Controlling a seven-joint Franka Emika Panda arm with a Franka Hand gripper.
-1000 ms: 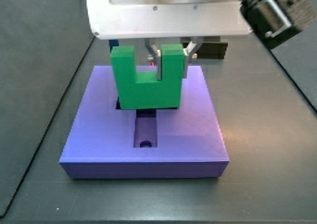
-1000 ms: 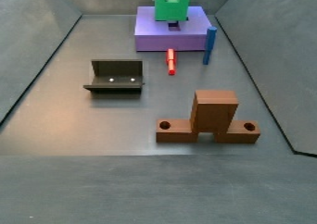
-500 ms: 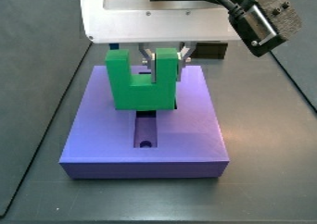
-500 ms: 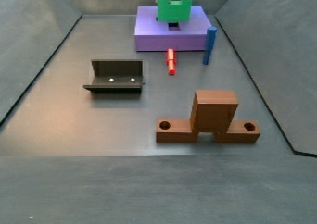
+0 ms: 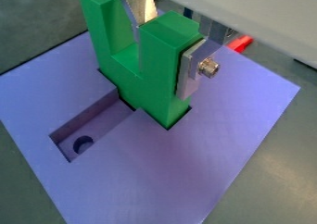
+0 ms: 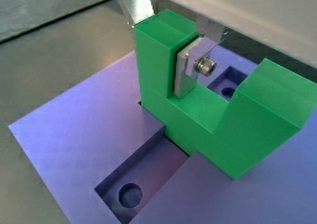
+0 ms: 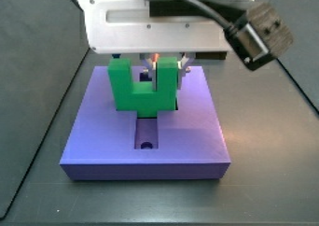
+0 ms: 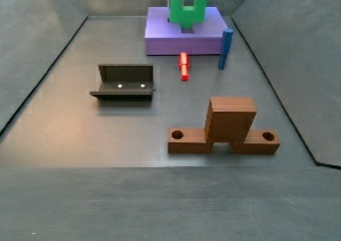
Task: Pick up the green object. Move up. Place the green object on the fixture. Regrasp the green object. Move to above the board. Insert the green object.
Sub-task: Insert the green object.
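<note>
Green object (image 7: 140,88) stands upright in the board (image 7: 187,141) recess, one prong clamped by the gripper (image 7: 159,67). A side view adds the fixture (image 8: 123,83) at left, a red peg (image 8: 184,66), a blue peg (image 8: 225,46) and a nearer wooden block (image 8: 229,125), all well apart.

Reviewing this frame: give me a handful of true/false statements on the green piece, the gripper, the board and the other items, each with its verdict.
1. The green object stands upright in the board's recess. True.
2. The gripper is clamped on one prong of the green object. True.
3. The fixture holds the green object. False: the fixture is empty and stands apart from the board.
4. A red peg lies on the floor beside the board. True.
5. The orange-brown block sits on top of the board. False: it stands on the floor, well away from the board.
</note>
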